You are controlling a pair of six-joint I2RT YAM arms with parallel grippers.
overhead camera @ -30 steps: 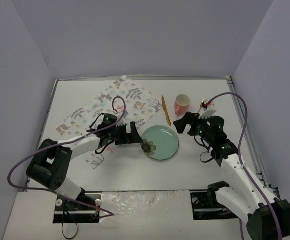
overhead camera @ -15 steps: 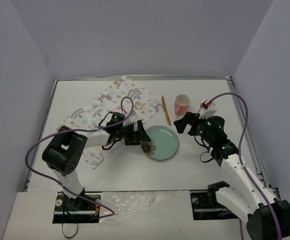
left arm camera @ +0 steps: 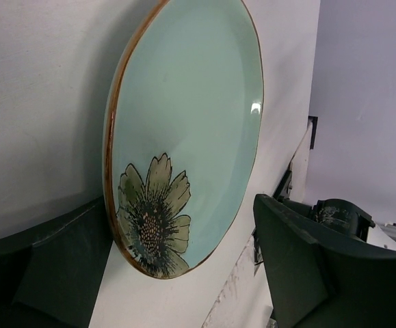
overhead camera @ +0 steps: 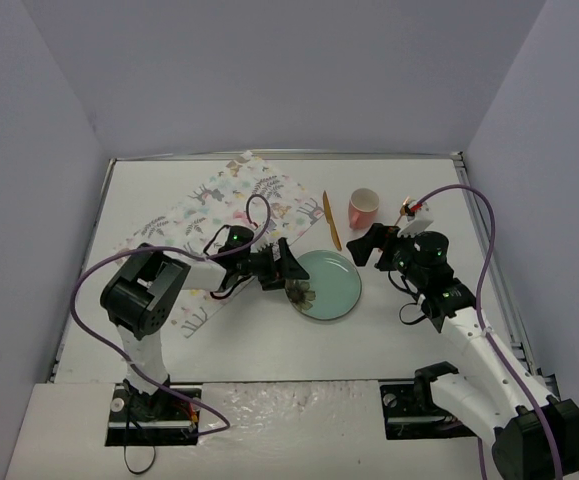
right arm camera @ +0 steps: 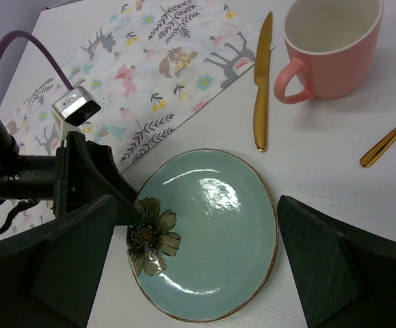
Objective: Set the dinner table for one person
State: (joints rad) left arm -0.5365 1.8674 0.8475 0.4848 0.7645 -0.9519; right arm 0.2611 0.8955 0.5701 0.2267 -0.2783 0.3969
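A light green plate (overhead camera: 331, 285) with a painted flower lies on the white dinner table (overhead camera: 269, 340), just right of the patterned placemat (overhead camera: 199, 220). My left gripper (overhead camera: 291, 275) is open, turned on its side at the plate's left rim by the flower. In the left wrist view the plate (left arm camera: 191, 116) sits between the two fingers of the left gripper (left arm camera: 184, 225). My right gripper (overhead camera: 364, 245) is open and empty, hovering over the plate's right side. The right wrist view shows the plate (right arm camera: 211, 239) below the right gripper (right arm camera: 194, 232).
A gold knife (overhead camera: 331, 220) lies behind the plate, and a pink mug (overhead camera: 363, 207) stands to its right. In the right wrist view a gold utensil handle (right arm camera: 388, 140) lies right of the mug (right arm camera: 327, 48). Walls enclose the table.
My left gripper has reached right from the placemat to the plate's left rim, and the plate has shifted slightly right. The right arm has not moved.
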